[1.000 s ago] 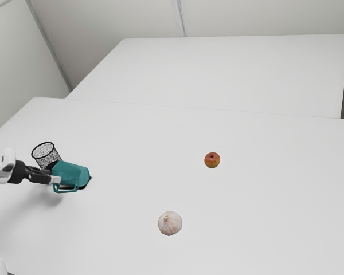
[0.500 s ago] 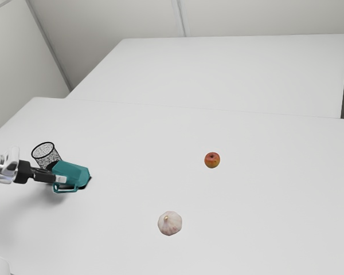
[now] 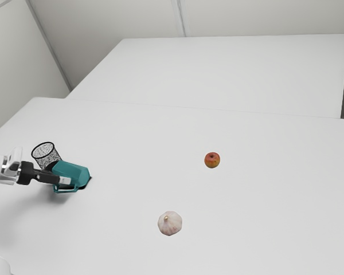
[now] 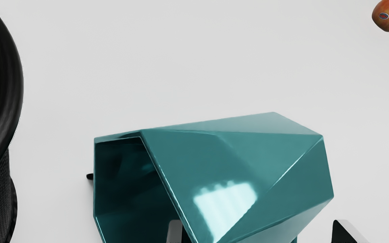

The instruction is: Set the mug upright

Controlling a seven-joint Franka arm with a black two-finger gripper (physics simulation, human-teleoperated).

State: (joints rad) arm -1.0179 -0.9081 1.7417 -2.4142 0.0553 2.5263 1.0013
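Note:
The teal faceted mug (image 3: 72, 174) lies on its side on the table, its handle toward the exterior view's bottom edge. My gripper (image 3: 65, 180) is at the mug's handle side, overlapping it in the exterior view. In the wrist view the mug (image 4: 235, 162) shows its dark open mouth, facing the mesh cup. There the gripper (image 4: 260, 231) is open: one fingertip (image 4: 174, 232) overlaps the mouth's rim area, and the other stands beyond the mug's base, with bare table between. The handle is mostly hidden in the wrist view.
A black mesh cup (image 3: 46, 154) stands close to the mug's mouth. Something thin and black (image 4: 90, 176) pokes out from under the mug. Farther toward the exterior view's right are an apple (image 3: 212, 160) and a garlic bulb (image 3: 169, 223).
My hand has shifted slightly toward the exterior view's right, its fingers reaching farther along the mug. The mug, mesh cup, apple and garlic have stayed still.

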